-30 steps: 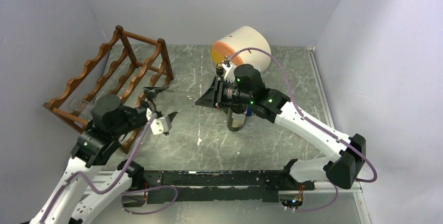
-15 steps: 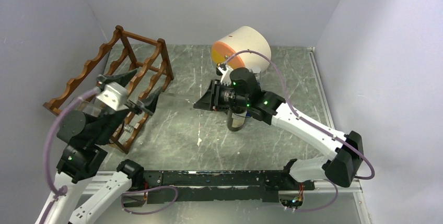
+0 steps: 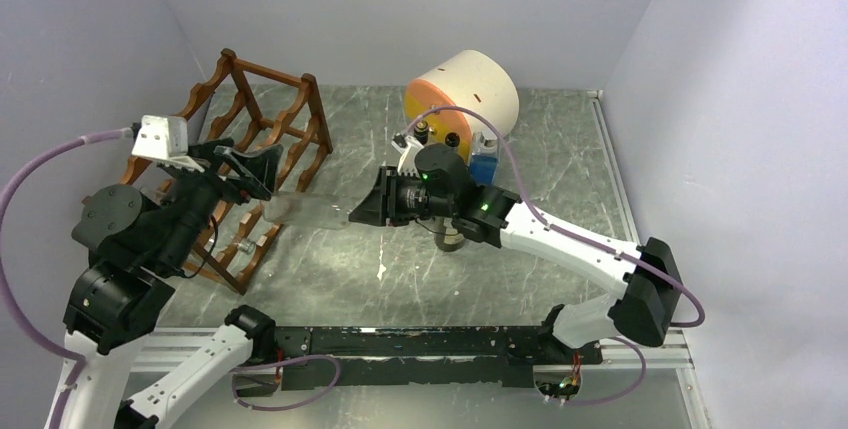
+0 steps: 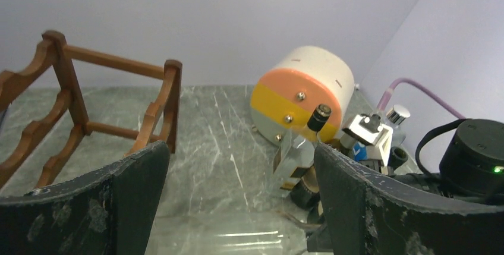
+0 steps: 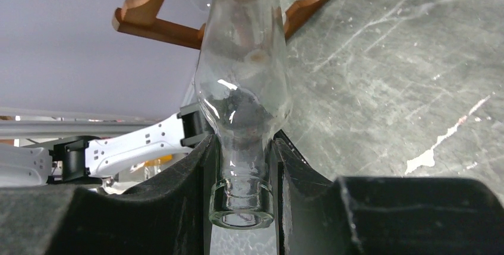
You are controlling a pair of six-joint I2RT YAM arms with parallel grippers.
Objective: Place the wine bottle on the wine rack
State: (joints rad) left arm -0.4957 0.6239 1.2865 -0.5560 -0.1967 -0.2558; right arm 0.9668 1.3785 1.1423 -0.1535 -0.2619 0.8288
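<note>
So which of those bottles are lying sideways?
The clear glass bottle, held by its neck in the right tool, and another in the wine rack; the other bottles stand upright beside the cream drum.

Open surface (image 3: 340, 259) lies between the wine rack (image 3: 265, 69) and the cream drum (image 3: 470, 79). The left gripper (image 3: 250, 167) hangs before the rack's near face, apparently blocking part of it.

Wine rack (image 4: 172, 100) is reddish-brown, wine bottle (image 5: 243, 82) clear, table (image 3: 560, 179) grey veined white, drum (image 4: 303, 88) cream with orange-yellow face.
</note>
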